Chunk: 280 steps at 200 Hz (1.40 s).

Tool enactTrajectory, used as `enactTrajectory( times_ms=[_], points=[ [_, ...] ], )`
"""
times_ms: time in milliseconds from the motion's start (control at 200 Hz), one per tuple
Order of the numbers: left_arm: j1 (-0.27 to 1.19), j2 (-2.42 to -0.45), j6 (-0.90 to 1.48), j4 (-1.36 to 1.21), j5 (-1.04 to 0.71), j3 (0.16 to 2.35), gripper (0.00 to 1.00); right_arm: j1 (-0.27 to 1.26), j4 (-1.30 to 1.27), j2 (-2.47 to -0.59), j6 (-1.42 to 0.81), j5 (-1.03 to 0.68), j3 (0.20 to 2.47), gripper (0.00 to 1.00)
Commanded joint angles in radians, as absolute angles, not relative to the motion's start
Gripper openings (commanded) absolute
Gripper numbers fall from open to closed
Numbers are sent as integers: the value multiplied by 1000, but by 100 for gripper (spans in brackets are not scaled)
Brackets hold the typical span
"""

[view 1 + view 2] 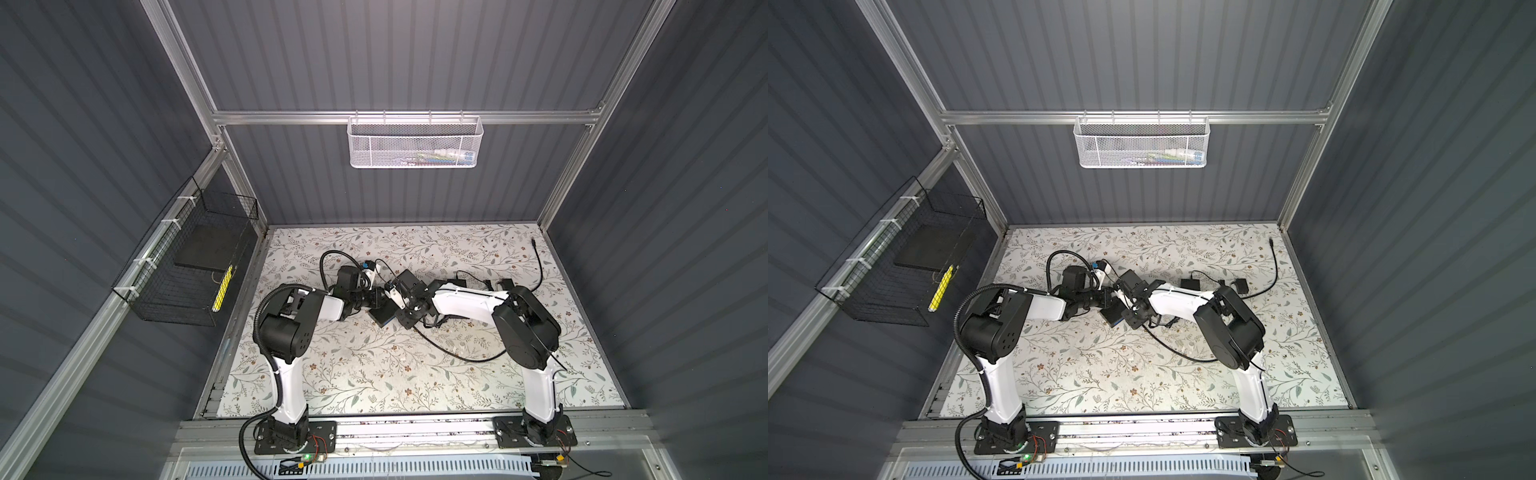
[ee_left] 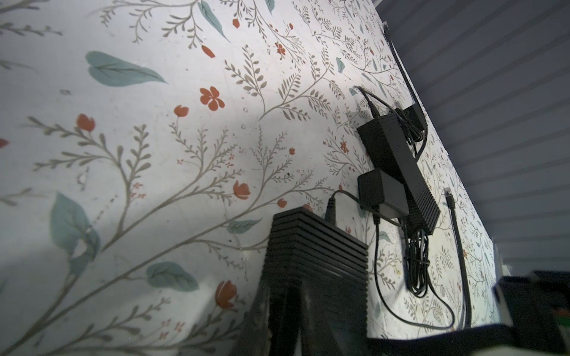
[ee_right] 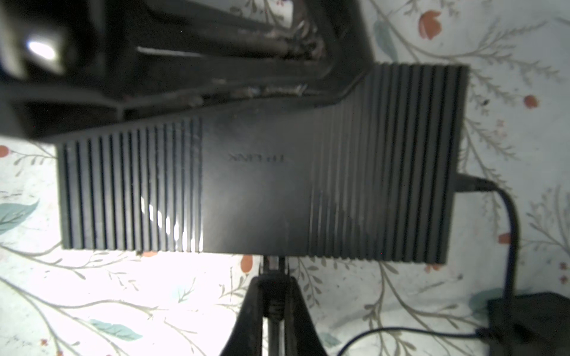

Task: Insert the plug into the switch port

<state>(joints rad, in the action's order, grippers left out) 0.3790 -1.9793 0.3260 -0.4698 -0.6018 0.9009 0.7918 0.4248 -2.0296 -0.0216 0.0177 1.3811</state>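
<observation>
Right wrist view: the right claw (image 3: 274, 281) is pressed onto the plug (image 3: 275, 303), pinching its dark boot. The plug's clear tip meets the near long side of the switch (image 3: 262, 191). Whether it sits inside a port cannot be told from here. The switch, a black ribbed box, lies near the middle of the flowered bench (image 3: 92, 292). A power cord (image 3: 475, 185) enters one short end of the switch.

At the switch's far edge the left claw (image 1: 376, 303) closes on the box, one finger lying across its top. In both top views the two arms meet over the switch, and the plug's black cable (image 1: 457, 353) loops across the bench under the right arm.

Beyond the switch lie a small black adapter (image 2: 382, 197) and a long black power brick (image 2: 398, 166), touching. A loose cable (image 1: 540, 266) runs toward the bench's rear right corner. On the back wall hangs a white mesh basket (image 1: 415, 143).
</observation>
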Motion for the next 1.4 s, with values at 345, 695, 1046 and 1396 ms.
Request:
enactTrajectory(
  times_ms=[345,695,1046,1396],
  points=[
    [508,-2080,364,-97,-755,784,18,762,-89,-2089,-43,50,1504,0],
    [506,-2093,365,-81,-715,803,17,772,-95,-1934,-62,86,1286,0],
    [506,-2086,358,-50,-704,822,17,776,-121,-1894,-109,93,1154,0],
    [507,-1989,326,57,-683,894,19,774,-112,-1951,-74,88,1251,0]
  ],
)
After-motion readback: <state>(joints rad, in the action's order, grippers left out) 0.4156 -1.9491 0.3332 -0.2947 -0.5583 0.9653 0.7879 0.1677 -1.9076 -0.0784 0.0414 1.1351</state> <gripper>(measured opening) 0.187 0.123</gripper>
